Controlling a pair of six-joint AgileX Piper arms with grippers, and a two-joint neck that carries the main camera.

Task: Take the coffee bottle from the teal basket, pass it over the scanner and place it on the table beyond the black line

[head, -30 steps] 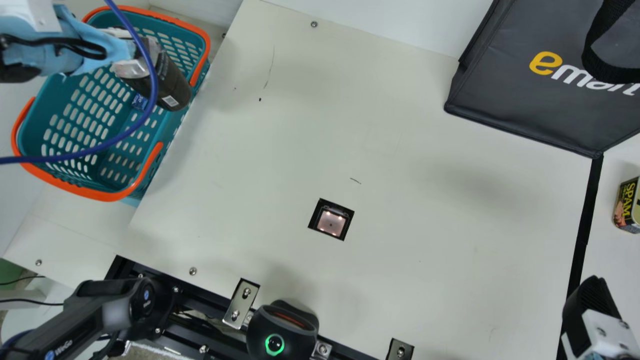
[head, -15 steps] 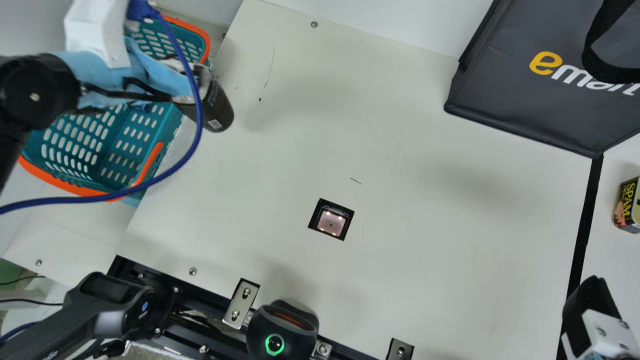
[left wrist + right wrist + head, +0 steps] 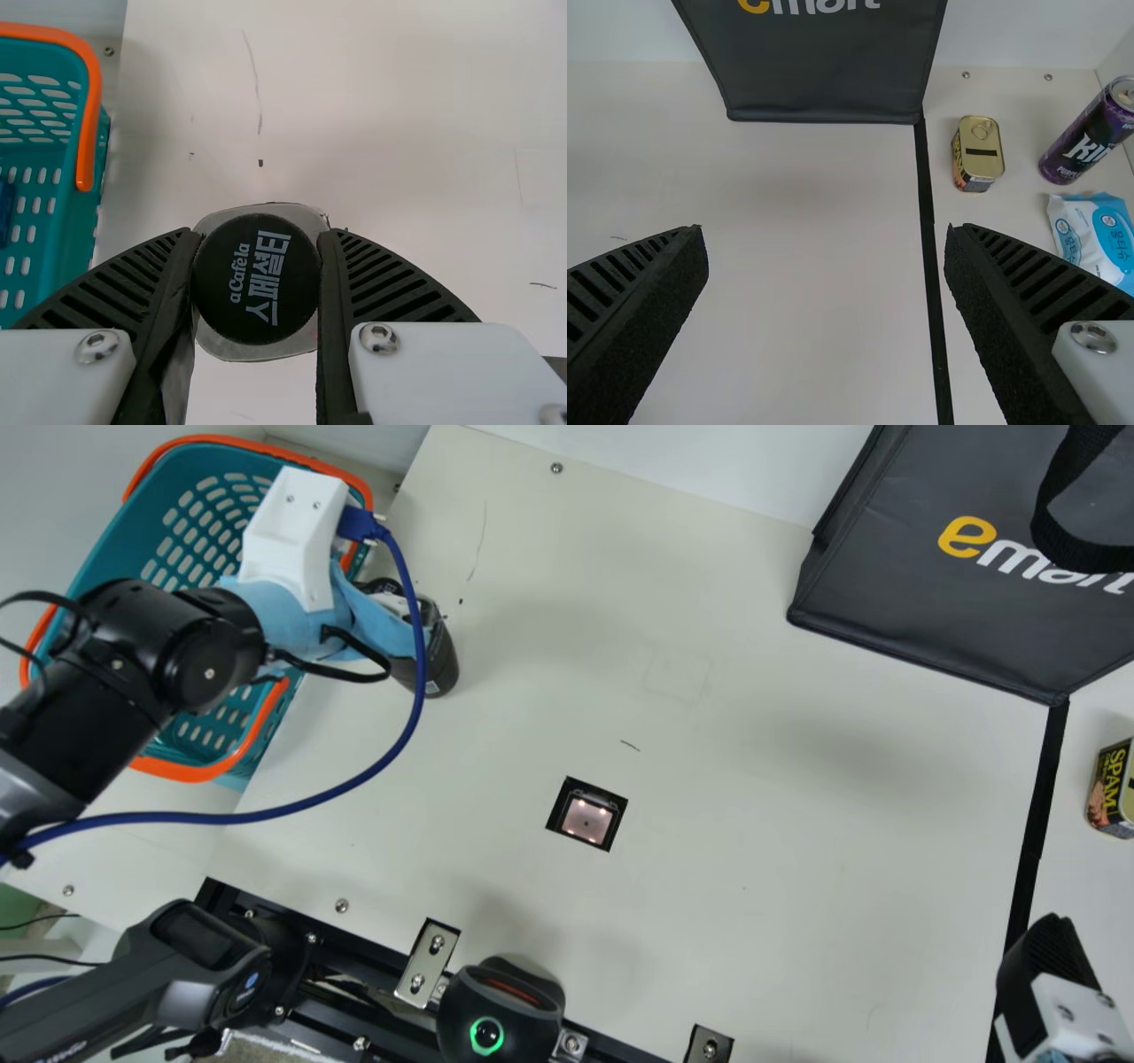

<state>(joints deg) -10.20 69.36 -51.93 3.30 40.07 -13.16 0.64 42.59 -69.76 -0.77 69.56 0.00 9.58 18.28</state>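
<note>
You were on the carry, left gripper (image 3: 257,232) clamped round the bottle (image 3: 445,657) just right of the basket (image 3: 177,770), right gripper (image 3: 826,228) wide apart! Next called for setting the bottle down there, short of the scanner (image 3: 586,820).

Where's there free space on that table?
The widest bare patch lies between the scanner, the dark bag and the black line. Another runs from scanner towards the teal basket, though the left pincer holds the coffee bottle at its basket end. Beyond the line, a tin, purple can and packet crowd together.
</note>
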